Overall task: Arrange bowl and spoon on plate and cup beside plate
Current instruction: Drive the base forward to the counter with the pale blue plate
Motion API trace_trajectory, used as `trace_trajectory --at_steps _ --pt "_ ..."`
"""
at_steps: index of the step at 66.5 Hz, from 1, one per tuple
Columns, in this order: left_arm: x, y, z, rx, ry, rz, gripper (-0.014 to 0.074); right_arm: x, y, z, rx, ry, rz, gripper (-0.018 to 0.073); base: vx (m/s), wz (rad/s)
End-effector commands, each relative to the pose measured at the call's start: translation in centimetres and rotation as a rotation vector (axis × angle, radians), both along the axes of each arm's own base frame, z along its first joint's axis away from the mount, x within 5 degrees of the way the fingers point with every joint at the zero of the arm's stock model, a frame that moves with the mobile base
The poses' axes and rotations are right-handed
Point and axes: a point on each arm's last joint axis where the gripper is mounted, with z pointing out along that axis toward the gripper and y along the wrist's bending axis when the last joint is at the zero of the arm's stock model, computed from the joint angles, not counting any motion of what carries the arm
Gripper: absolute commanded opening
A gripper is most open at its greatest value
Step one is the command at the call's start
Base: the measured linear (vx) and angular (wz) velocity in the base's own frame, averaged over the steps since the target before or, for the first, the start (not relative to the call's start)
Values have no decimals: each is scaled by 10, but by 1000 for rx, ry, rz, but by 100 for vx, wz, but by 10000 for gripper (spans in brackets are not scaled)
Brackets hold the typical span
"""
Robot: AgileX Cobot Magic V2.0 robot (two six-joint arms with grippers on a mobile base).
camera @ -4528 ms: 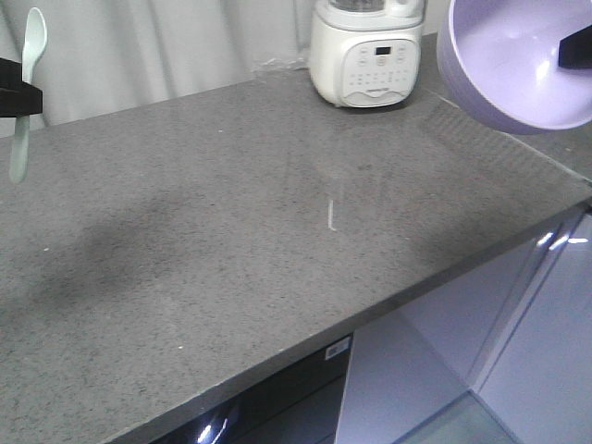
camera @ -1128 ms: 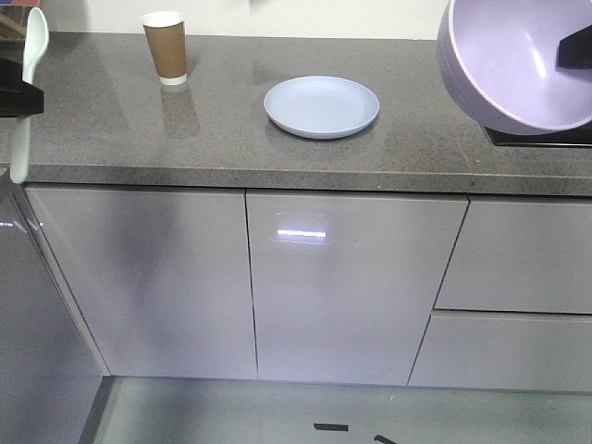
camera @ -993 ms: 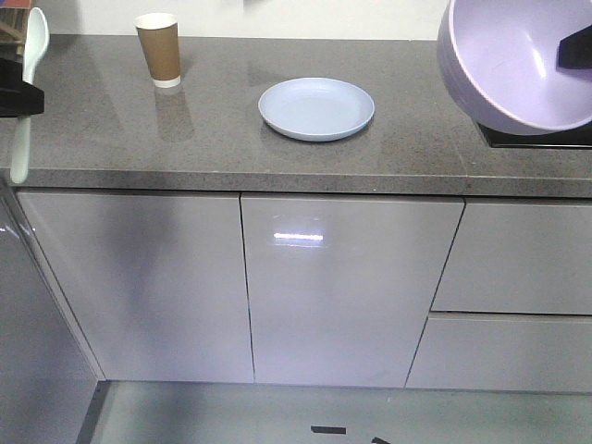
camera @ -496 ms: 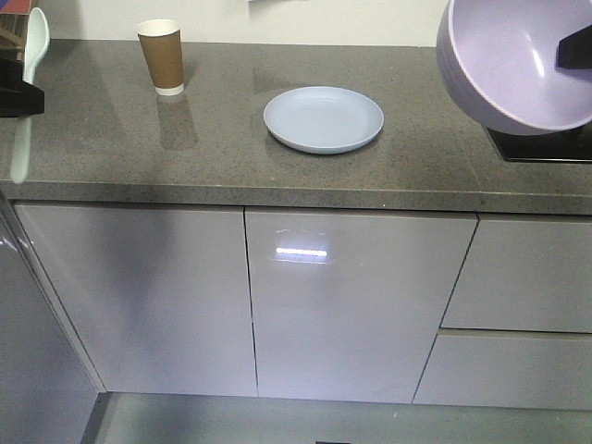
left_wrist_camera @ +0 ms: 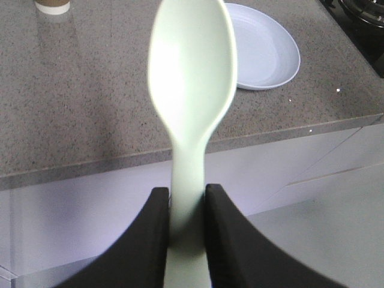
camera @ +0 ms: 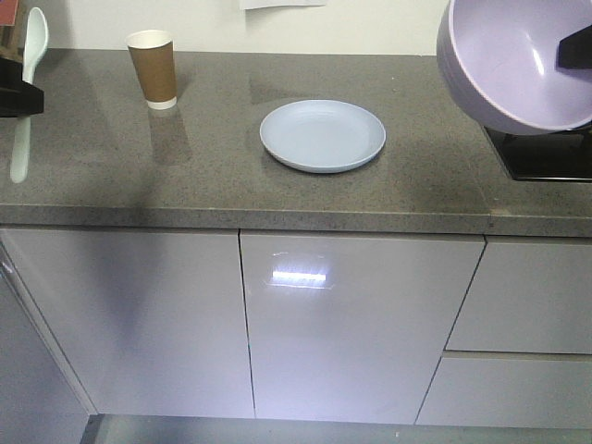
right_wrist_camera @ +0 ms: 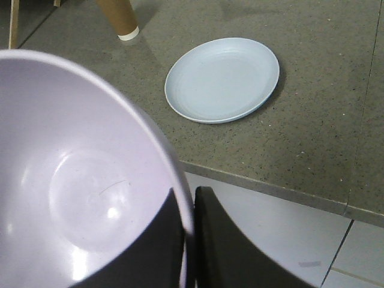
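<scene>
On the bench (camera: 111, 166) the plate (camera: 322, 136) lies bare, with the cup (camera: 153, 69) well apart at its far left. The right hand (right_wrist_camera: 187, 201), clamped on the bowl (camera: 513, 65) rim, hangs right of the plate and seems nearer than the left hand (left_wrist_camera: 187, 207), which grips the spoon (left_wrist_camera: 191, 90) upright.

The plate (camera: 323, 135) lies on the bench (camera: 416, 176), ahead and right of the left end effector (left_wrist_camera: 187, 198), which holds the spoon (left_wrist_camera: 191, 78) upright. The right end effector (right_wrist_camera: 187, 204) grips the bowl (right_wrist_camera: 78, 198) by its rim. The cup (camera: 153, 69) stands left of and behind the plate, apart from it.
</scene>
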Motion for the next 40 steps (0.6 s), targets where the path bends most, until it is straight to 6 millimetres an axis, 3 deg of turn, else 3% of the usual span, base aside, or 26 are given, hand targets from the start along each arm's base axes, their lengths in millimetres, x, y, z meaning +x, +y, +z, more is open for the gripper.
trace_trajectory --at_steps 1,40 --pt "-8 -2 21 -37 -98 16 -6 -8 3 19 30 -100 -11 -6 11 -4" --pt "-8 -2 21 -37 -98 16 -6 -8 3 19 30 -100 -11 -6 10 -4"
